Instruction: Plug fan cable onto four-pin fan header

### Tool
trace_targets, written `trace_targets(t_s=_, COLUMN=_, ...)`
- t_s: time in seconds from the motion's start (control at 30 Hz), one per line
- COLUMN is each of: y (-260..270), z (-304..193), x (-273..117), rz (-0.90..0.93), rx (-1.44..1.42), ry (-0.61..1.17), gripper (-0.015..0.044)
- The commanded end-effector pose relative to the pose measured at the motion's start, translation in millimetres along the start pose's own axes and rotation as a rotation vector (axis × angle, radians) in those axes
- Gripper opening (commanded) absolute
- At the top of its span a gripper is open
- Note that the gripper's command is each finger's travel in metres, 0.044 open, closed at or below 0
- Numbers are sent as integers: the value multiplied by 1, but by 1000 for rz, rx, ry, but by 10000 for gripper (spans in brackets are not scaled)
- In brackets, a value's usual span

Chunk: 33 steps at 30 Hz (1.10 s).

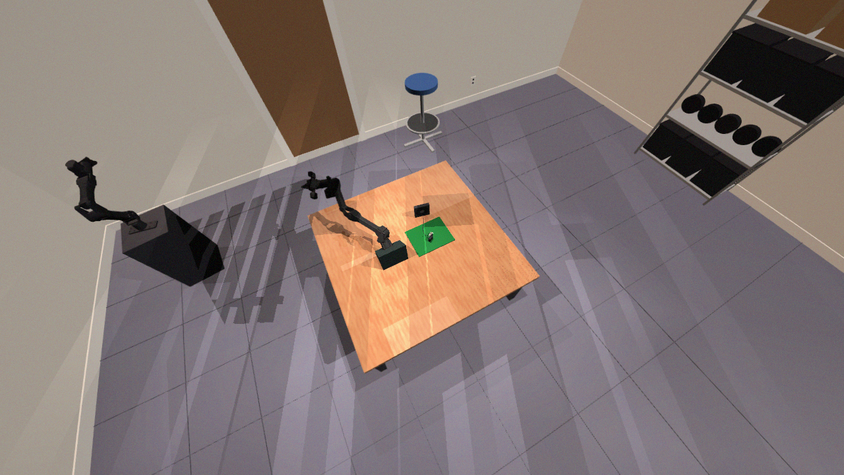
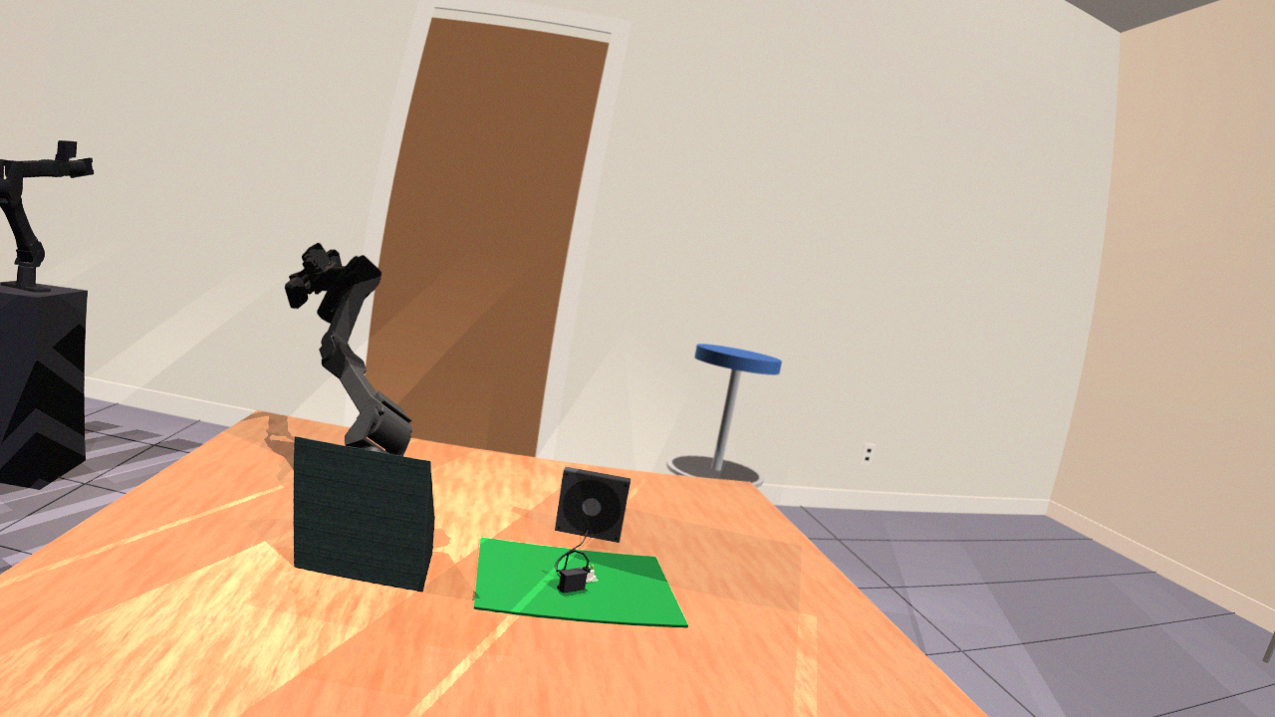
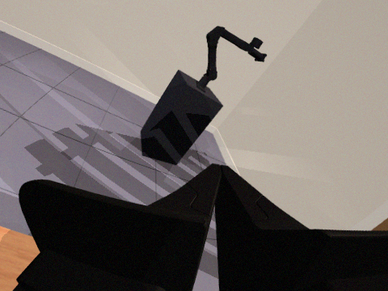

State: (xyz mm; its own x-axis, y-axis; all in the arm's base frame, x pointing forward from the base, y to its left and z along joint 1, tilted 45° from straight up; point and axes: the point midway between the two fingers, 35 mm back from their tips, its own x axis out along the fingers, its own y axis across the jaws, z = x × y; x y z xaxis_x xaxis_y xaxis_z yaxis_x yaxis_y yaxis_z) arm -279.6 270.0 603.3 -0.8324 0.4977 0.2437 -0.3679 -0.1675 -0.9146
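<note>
The black fan [image 1: 421,210] [image 2: 591,506] stands upright behind the green board [image 1: 417,243] [image 2: 637,601]. Its thin dark cable runs forward and loops down to the black plug [image 2: 572,580] over the board's middle. A small white part [image 2: 592,576], seemingly the header, shows beside and partly behind the plug. Whether the plug sits on the header, and how deep, cannot be told; both are tiny in the top view. My gripper [image 1: 303,186] [image 3: 218,173] is shut and empty, raised at the table's back left, far from plug and board. The wrist view shows its fingertips meeting.
A dark block [image 1: 391,256] [image 2: 361,517] stands on the wooden table [image 1: 472,265] [image 2: 222,641] beside the board, near my arm's base. Another arm on a black pedestal [image 1: 171,248] [image 3: 182,117] is off the table to the left. A blue stool [image 1: 421,82] [image 2: 738,358] is behind.
</note>
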Motion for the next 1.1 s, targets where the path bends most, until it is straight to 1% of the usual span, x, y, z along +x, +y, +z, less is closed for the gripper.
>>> trace_targets(t_s=0.0, y=0, z=0, x=0, rz=0, rx=0, ry=0, gripper=26)
trace_targets(t_s=0.17, y=-6, z=4, x=-3, rz=-22, rx=-26, ry=-5, gripper=157)
trace_targets(t_s=0.3, y=-39, z=29, x=-25, rz=-157, rx=-172, ry=-27, gripper=263)
trace_targets(t_s=0.43, y=-79, z=58, x=-56, rz=-318, rx=-317, ry=-50, gripper=368)
trace_targets(t_s=0.53, y=-100, z=79, x=-79, rz=-417, rx=-408, ry=-73, gripper=440)
trace_targets(t_s=0.77, y=-150, z=120, x=-142, rz=-670, rx=-594, ry=-66, gripper=440)
trace_targets(t_s=0.93, y=-186, z=153, x=-213, rz=-914, rx=-732, ry=-37, gripper=440)
trace_targets(t_s=1.07, y=-205, z=177, x=-272, rz=-1104, rx=-825, ry=1, gripper=440)
